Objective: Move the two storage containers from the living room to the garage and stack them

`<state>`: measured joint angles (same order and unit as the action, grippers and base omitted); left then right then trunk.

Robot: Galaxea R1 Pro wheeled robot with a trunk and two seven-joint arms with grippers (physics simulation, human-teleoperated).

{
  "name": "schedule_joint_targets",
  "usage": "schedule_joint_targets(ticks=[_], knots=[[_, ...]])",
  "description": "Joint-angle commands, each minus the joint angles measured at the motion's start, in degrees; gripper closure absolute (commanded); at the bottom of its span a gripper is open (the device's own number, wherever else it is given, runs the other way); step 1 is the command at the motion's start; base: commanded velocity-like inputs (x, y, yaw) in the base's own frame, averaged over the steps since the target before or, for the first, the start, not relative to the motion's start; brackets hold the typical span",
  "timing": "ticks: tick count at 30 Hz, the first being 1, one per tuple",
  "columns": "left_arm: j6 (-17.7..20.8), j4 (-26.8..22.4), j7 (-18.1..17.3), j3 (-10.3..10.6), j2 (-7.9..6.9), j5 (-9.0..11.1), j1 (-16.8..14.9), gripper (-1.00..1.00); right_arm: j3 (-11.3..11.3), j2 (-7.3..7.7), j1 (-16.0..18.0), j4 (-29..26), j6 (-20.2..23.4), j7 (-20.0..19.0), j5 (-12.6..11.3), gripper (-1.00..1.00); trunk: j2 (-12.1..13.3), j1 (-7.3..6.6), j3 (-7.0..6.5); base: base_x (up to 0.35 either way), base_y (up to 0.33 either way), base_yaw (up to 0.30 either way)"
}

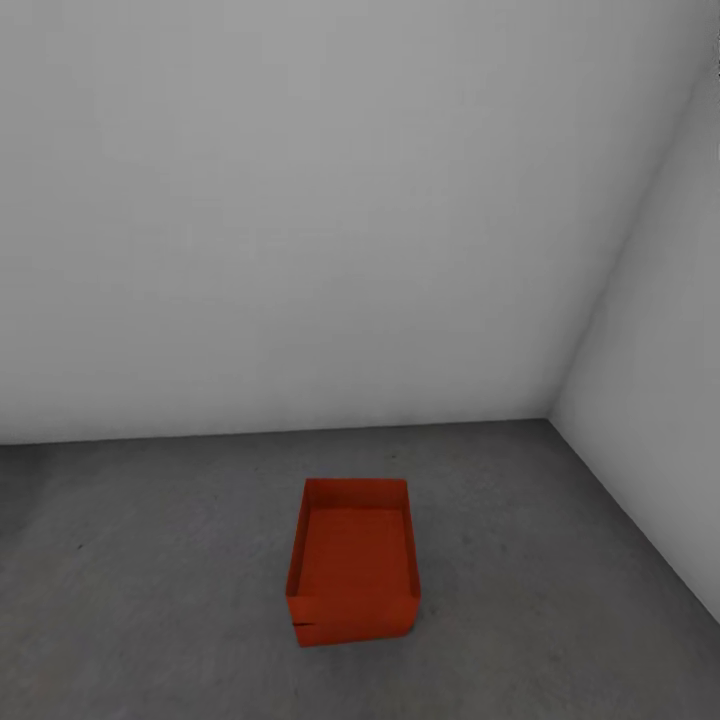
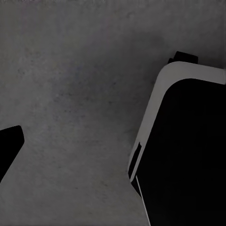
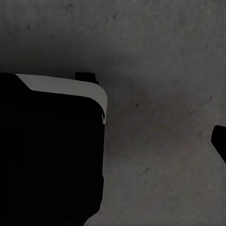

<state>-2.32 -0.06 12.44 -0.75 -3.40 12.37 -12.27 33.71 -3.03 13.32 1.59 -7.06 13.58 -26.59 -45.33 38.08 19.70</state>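
Note:
One orange-red storage container [image 1: 353, 560] stands upright and lidless on the dark grey concrete floor [image 1: 150, 580] of the garage, a short way out from the corner of two white walls. Its inside looks empty, and a thin seam shows low on its near wall. In the left wrist view, one dark finger [image 2: 10, 143] of my left gripper sits at the frame edge over bare floor. The right wrist view shows one dark fingertip [image 3: 220, 141] of my right gripper, likewise at the edge. Both grippers are spread wide, with nothing held.
White walls [image 1: 300, 200] meet in a corner [image 1: 550, 415] behind and to the right of the container. My own black base with a white rim [image 2: 188, 141] [image 3: 52, 141] shows in both wrist views, with concrete floor around it.

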Motion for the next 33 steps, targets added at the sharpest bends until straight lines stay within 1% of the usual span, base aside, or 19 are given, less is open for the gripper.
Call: schedule_joint_targets(ticks=[1,20,26,33], knots=[[-0.2,0.0,0.0,0.0,0.00,0.4,0.0,-1.00,0.5,-0.05,0.1,0.2,-0.3,0.0,-0.6,-1.00,0.0,0.01,-0.03,0.000,0.000,0.000],[-0.3,0.0,0.0,0.0,0.06,0.4,0.0,-1.00,0.5,0.21,0.0,0.2,-0.3,0.0,-0.6,-1.00,0.0,0.01,-1.70,0.000,0.000,0.000],[-0.3,0.0,0.0,0.0,0.05,0.4,0.0,-1.00,0.5,0.40,0.0,0.2,-0.3,0.0,-0.6,-1.00,0.0,0.01,-1.82,0.000,0.000,0.005],[-0.3,0.0,0.0,0.0,0.06,0.3,0.0,-1.00,0.5,0.52,0.0,0.1,-0.3,0.0,-0.4,-1.00,0.0,0.01,-1.83,0.000,0.000,0.145]])
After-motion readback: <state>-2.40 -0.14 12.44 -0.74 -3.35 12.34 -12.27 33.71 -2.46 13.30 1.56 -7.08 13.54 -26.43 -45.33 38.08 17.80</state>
